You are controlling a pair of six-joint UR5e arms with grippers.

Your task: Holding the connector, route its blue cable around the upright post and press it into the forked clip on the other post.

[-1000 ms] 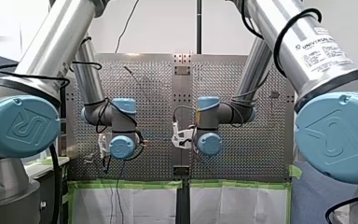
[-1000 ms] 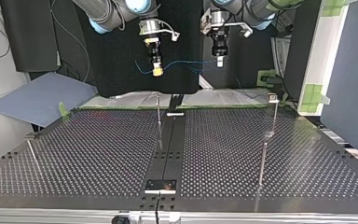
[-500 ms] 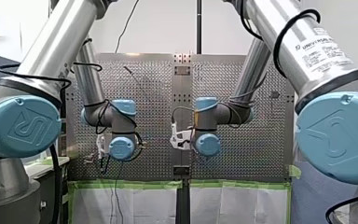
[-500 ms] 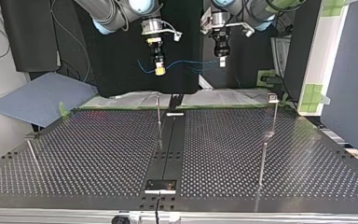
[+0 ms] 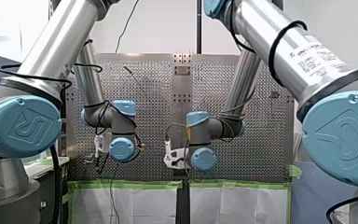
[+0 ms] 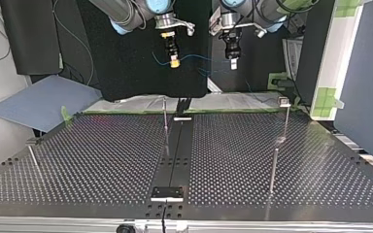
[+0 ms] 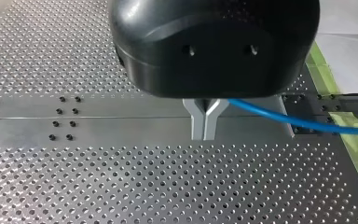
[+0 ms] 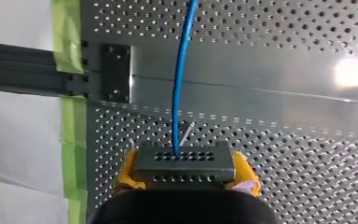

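Observation:
My right gripper is shut on a dark grey connector, held between its yellow pads. The blue cable leaves the connector's face and runs straight ahead over the upright perforated panel. My left gripper has its metal fingers shut on the blue cable, which trails off to one side. In the top view my right gripper and my left gripper hang high beyond the panel's far edge. The cable sags between them. An upright post stands below them.
A post with a small head stands at the top view's right, with a plain post nearer the camera. A leaning pin is at the left. A dark centre strip and a green-taped far edge bound the panel.
My right gripper has moved up and to the right in the top view, closer to my left gripper, carrying the connector. My left gripper has barely moved.

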